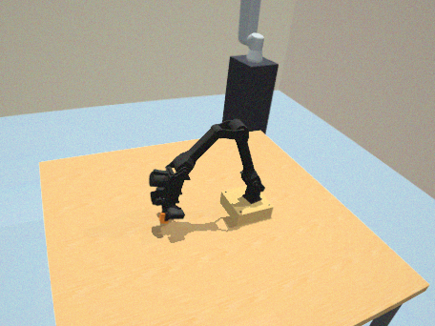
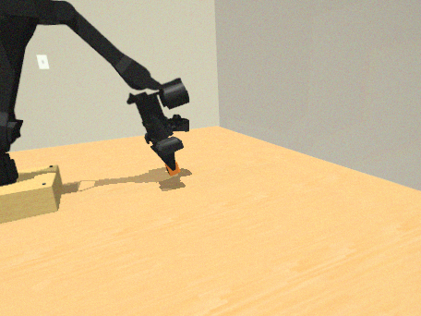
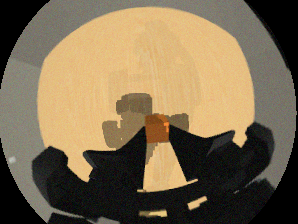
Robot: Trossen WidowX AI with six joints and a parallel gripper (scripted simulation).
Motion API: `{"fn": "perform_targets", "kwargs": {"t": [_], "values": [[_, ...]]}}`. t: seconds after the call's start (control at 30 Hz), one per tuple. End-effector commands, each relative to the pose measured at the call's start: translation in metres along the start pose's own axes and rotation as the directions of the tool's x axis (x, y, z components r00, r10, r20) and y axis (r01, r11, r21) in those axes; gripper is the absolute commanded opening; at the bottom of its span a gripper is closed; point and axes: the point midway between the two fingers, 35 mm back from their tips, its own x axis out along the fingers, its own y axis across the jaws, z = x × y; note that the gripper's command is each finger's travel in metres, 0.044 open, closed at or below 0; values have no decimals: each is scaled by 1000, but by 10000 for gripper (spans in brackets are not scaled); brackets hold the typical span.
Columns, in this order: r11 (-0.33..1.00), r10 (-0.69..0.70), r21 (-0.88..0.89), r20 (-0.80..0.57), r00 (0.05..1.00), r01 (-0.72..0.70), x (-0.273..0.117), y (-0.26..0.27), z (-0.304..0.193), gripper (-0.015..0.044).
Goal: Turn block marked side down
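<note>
Left of centre in the top view, I've got the fingers [image 1: 168, 217] [image 2: 173, 163] partly closed, gripping the orange block [image 1: 162, 218] [image 2: 174, 172] [image 3: 157, 129] at their tips, over the table [image 1: 191, 281] [image 2: 222, 240] [image 3: 215, 90]!

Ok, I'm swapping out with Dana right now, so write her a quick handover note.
Gripper: closed on the orange block, tilted.
Block: in the fingers, low over the table; contact with it unclear.
Done: block gripped.
Left: finish the turn, marked side down, and release it on the table. Which way the marked side faces, I can't tell.
</note>
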Motion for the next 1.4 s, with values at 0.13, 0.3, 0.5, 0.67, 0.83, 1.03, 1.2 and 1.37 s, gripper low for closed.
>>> {"fn": "perform_targets", "kwargs": {"t": [0.13, 0.3, 0.5, 0.67, 0.83, 1.03, 1.2, 1.37], "values": [[1000, 3, 0, 127, 992, -3, -3, 0, 0, 0], [1000, 2, -1, 200, 980, -2, -4, 0, -3, 0], [1000, 2, -2, 265, 964, -1, -6, 1, -5, 0], [1000, 2, -2, 274, 962, -1, -4, 1, -5, 0], [1000, 2, 0, 342, 940, -2, 8, 0, -2, 0], [1000, 1, 1, 425, 905, -2, 19, 0, 0, 0], [1000, 1, 2, 491, 871, -3, 26, -1, -1, 0], [1000, 1, 2, 554, 833, -3, 29, 0, -3, 0]]}}
